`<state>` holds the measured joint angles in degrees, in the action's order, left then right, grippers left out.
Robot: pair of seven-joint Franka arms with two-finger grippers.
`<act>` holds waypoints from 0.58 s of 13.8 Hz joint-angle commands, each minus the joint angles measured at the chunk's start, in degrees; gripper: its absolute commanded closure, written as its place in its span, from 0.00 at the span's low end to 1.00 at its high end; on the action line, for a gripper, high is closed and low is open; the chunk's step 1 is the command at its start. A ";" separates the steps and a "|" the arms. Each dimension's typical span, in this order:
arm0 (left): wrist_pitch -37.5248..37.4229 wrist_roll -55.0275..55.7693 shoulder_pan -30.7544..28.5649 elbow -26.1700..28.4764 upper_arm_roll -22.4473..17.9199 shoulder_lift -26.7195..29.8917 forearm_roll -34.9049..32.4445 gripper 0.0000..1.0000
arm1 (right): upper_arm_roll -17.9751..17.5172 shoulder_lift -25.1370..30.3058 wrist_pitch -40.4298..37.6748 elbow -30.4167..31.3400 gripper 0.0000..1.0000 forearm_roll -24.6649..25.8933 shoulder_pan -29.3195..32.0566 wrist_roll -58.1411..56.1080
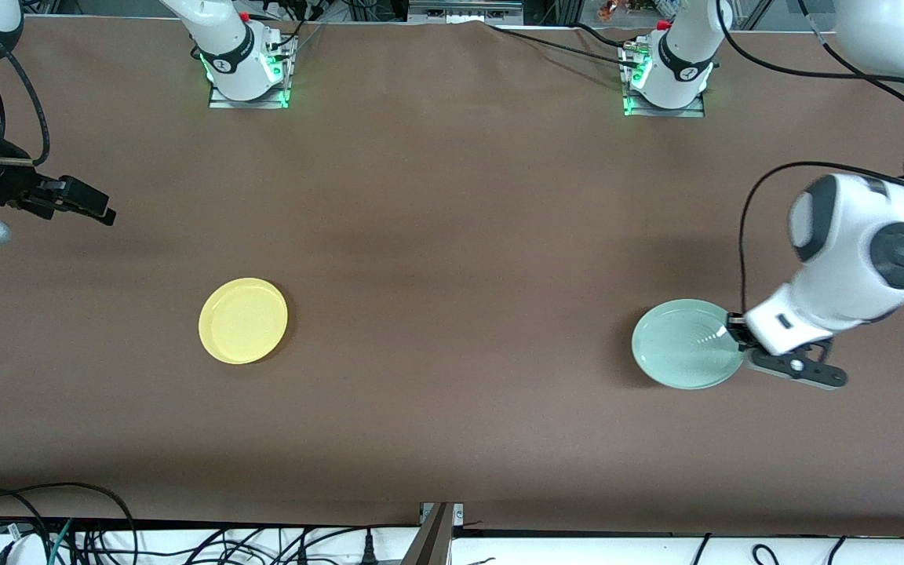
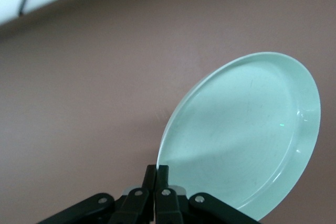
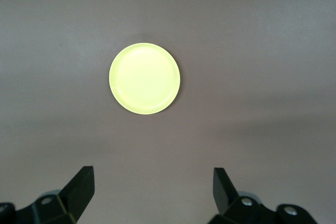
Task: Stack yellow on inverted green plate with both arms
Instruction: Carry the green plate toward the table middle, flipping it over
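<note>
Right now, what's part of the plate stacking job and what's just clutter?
Job:
- green plate, rim pinched in the left hand, toward the left arm's end
- yellow plate, flat on the table, untouched
- right hand, open, waiting in the air at its end

Clutter:
- cables along the table's near edge
</note>
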<state>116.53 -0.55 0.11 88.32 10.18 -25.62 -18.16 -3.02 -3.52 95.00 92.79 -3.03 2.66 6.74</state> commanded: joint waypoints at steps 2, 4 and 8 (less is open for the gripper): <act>-8.95 14.83 14.36 -6.41 -1.22 -0.48 -21.06 1.00 | -0.23 -0.96 -0.43 -1.38 0.00 0.31 0.24 0.55; -10.96 23.62 19.82 -6.41 -1.39 -0.83 -30.40 1.00 | -0.23 -0.96 -0.43 -1.38 0.00 0.31 0.15 0.73; -17.20 33.04 31.50 -6.23 -1.57 -4.07 -45.01 1.00 | -0.23 -0.96 -0.43 -1.38 0.00 0.13 0.15 0.73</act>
<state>102.48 28.59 26.31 83.51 9.99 -27.04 -57.89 -3.04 -3.77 95.01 92.79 -3.03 2.66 6.74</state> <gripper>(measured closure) 0.978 0.000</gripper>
